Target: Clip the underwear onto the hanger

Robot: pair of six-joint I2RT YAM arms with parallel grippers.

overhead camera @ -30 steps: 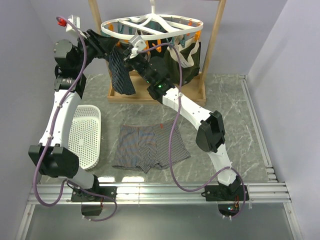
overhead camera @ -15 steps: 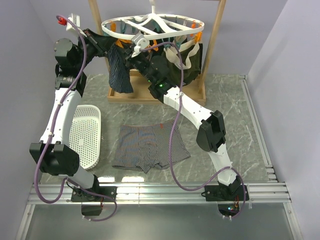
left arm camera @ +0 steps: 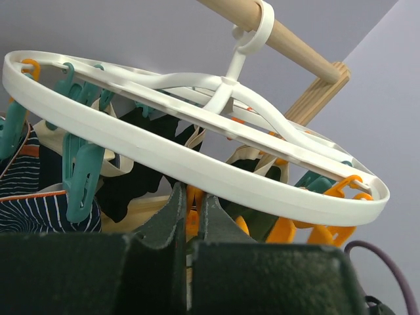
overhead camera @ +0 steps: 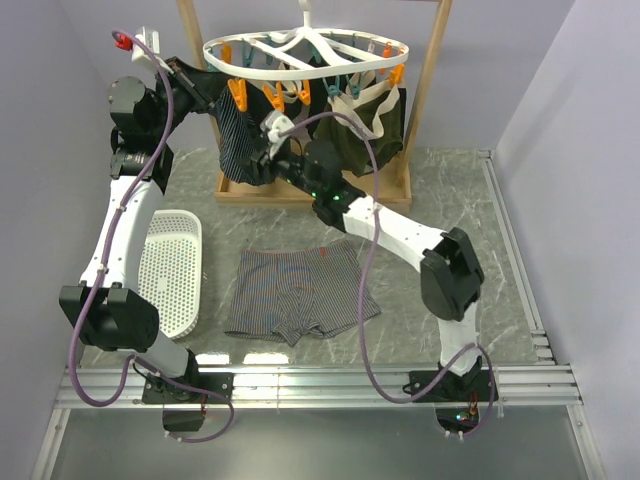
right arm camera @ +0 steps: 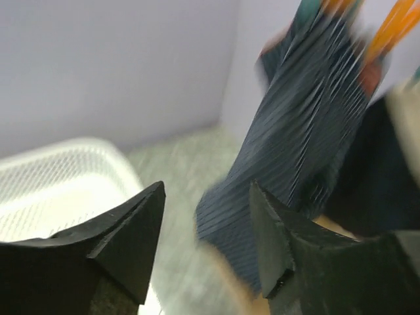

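The light grey striped underwear (overhead camera: 300, 290) lies flat on the table, touched by neither gripper. The white oval hanger (overhead camera: 305, 55) hangs from the wooden bar, and its ring (left arm camera: 197, 174) passes just above my left gripper (left arm camera: 190, 197). That gripper (overhead camera: 222, 88) is up at the ring's left side, shut with an orange clip (left arm camera: 191, 220) between its fingertips. My right gripper (overhead camera: 262, 155) is lower, beside the hanging navy garment. It (right arm camera: 205, 197) is open with nothing between its fingers.
A navy striped garment (overhead camera: 240, 145) (right arm camera: 302, 131) and a dark olive pair (overhead camera: 365, 120) hang clipped to the hanger. The wooden frame (overhead camera: 400, 190) stands at the back. A white mesh basket (overhead camera: 170, 270) (right arm camera: 59, 190) sits at the left of the table.
My right gripper has opened and dropped from the hanger's clips to beside the navy garment. My left gripper has closed at the ring's left side.
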